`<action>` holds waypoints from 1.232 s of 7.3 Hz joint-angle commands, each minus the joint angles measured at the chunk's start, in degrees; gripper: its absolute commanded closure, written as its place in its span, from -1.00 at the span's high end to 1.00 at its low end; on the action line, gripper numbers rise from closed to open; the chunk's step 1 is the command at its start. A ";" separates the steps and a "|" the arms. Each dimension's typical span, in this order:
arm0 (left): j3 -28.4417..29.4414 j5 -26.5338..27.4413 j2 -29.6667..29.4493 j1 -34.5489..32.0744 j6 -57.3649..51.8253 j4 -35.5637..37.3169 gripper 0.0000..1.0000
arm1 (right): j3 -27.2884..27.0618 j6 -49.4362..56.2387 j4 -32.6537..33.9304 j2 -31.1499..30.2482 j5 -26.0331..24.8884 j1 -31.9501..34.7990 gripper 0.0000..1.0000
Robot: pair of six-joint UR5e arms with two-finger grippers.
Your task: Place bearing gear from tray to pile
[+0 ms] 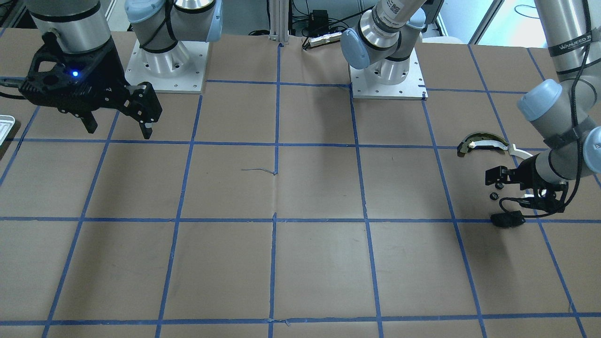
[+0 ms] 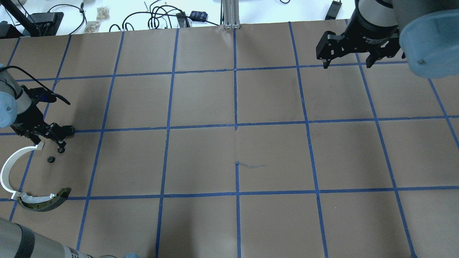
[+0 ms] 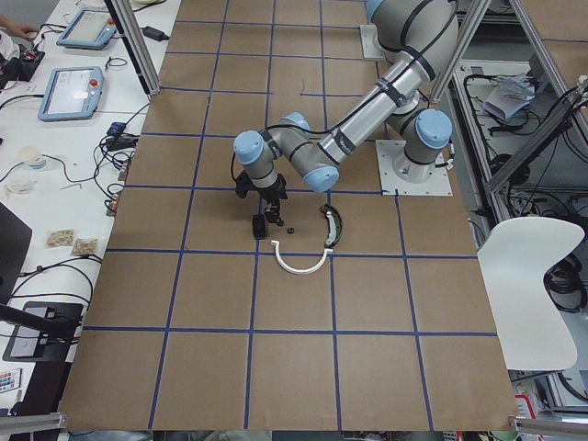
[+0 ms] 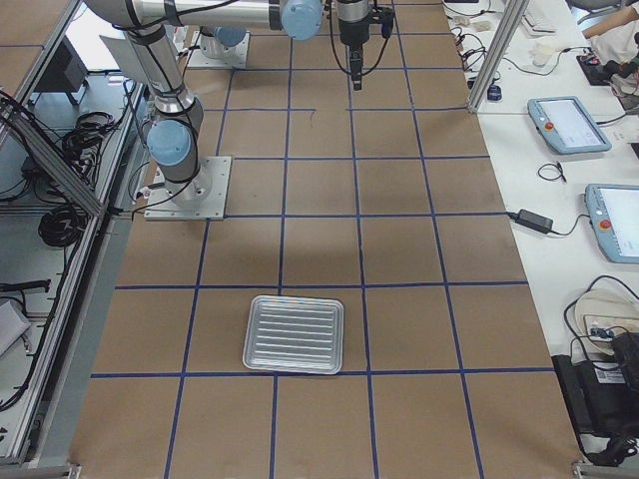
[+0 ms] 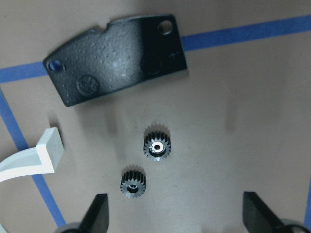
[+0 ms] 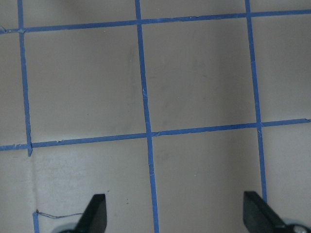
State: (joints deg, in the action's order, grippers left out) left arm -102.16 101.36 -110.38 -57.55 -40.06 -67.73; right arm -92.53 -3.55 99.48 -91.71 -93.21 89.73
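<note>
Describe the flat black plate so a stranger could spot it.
Look at the table end where the white arc strip lies. Below the left gripper, the black plate lies across a blue tape line. Unlike the two small gears beside it, it's flat, pebbled, with corner holes.

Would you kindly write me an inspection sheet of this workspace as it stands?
Surface: brown paper table with blue tape grid, flat.
Job's things: silver ribbed metal tray, nothing seen in it; two small black toothed gears lie apart beside the flat black plate, white curved plastic strip and dark curved shoe.
Clutter: thin blue strand mid-table.
Claws: left claw open, empty, above the gears; right claw open, empty, over bare paper.
Cables: black cable at the left wrist; tangled black leads beyond the table's far edge.
Surroundings: two screen pendants on a white bench.
</note>
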 commanded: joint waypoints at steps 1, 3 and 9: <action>4.49 -0.98 3.39 -7.19 11.09 -4.76 1.00 | 0.59 0.12 -2.45 -1.27 0.74 -0.09 1.00; 5.12 -7.19 9.89 -14.49 20.51 -4.87 1.00 | 1.82 -0.66 -2.28 -1.19 0.83 0.35 1.00; 8.74 -14.36 22.83 -26.74 33.38 -19.53 1.00 | 1.48 -1.20 -3.33 -1.28 0.04 0.79 1.00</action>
State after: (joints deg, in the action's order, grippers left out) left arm -92.81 87.91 -89.17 -83.66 -8.61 -85.24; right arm -90.92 -4.66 96.24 -92.87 -92.89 90.43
